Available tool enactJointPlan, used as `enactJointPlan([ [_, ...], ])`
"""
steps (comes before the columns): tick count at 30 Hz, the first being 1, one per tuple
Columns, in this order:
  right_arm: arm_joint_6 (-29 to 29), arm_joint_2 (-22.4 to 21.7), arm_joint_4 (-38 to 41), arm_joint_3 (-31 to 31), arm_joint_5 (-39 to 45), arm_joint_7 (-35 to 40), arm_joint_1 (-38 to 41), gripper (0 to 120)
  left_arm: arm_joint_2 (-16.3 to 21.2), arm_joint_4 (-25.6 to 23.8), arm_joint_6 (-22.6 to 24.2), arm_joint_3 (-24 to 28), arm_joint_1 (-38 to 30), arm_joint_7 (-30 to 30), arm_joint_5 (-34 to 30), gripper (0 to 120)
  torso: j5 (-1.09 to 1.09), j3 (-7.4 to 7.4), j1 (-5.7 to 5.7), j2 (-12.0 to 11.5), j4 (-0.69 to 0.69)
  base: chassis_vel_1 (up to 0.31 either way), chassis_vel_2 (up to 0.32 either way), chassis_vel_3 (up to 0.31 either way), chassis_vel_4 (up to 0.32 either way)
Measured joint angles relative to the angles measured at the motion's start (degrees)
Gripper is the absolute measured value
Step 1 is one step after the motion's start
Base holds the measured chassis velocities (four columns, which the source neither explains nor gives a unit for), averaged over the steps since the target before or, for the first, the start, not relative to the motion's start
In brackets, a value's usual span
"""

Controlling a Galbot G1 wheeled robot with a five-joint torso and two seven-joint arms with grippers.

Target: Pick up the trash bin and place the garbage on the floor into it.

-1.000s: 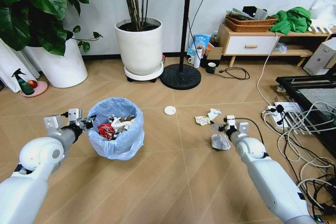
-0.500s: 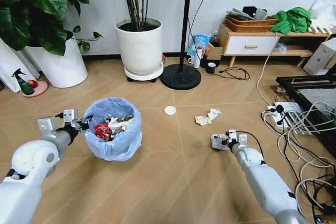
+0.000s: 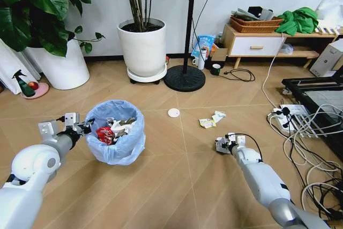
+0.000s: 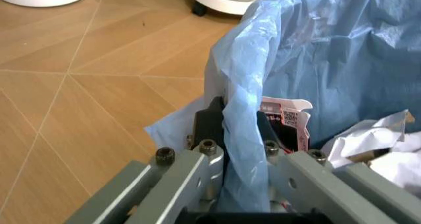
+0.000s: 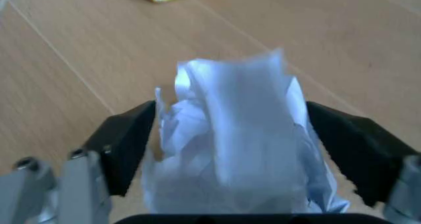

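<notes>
The trash bin (image 3: 116,131), lined with a light-blue bag (image 4: 329,61), stands on the wooden floor (image 3: 161,186) with a red wrapper (image 3: 105,134) and paper wads (image 4: 378,145) inside. My left gripper (image 3: 81,127) is shut on the bin's rim and bag (image 4: 240,130). My right gripper (image 3: 222,143) is down at the floor, open, with its pads (image 5: 128,145) on either side of a white paper wad (image 5: 237,135). More garbage lies apart: a white disc (image 3: 173,112), a yellow wrapper (image 3: 206,123) and a white scrap (image 3: 218,116).
A big white plant pot (image 3: 142,49) and a fan base (image 3: 184,78) stand behind the bin, and another pot (image 3: 61,68) is at the left. Cables and a power strip (image 3: 289,119) crowd the right side. A low cabinet (image 3: 257,44) lines the wall.
My right arm has dropped and drawn in, so its gripper now straddles the paper wad on the floor. The left gripper and bin shifted slightly left early on, then held.
</notes>
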Motion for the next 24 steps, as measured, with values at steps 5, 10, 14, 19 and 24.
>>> enactJointPlan([
  [5, 0.4, 0.5, -1.9, 0.0, -0.9, 0.2, 0.7, 65, -0.1, 0.3, -0.1, 0.4, -0.3, 0.1, 0.1, 0, -0.01, 0.00, 0.00, 0.0, 0.00, 0.000, 0.000, 0.000, 0.000],
  [10, 0.4, 1.1, -3.3, 0.1, -1.5, 0.4, 1.3, 45, 0.0, 0.6, -0.1, 0.5, -0.4, 0.3, 0.1, 0, -0.01, 0.00, 0.00, 0.0, 0.01, 0.000, 0.000, 0.000, 0.000],
  [14, 0.4, 1.3, -3.2, 0.1, -1.6, 1.1, 1.3, 33, 0.1, 0.6, -0.1, 0.5, -0.4, 0.4, 0.1, 0, 0.00, 0.00, 0.00, 0.0, 0.01, 0.000, 0.000, 0.000, 0.000],
  [19, -0.4, 1.1, 0.1, 0.2, -2.0, 2.8, 0.0, 10, 0.0, 0.5, -0.1, 0.5, -0.3, 0.4, 0.1, 0, 0.00, 0.00, 0.00, 0.0, 0.01, 0.000, 0.000, 0.000, 0.000],
  [24, -3.0, 0.6, 5.8, 0.9, 2.2, 4.1, -1.2, 0, 0.0, 0.3, -0.1, 0.5, -0.2, 0.3, 0.1, 0, 0.02, 0.00, 0.00, 0.0, 0.01, 0.000, 0.000, 0.000, 0.000],
])
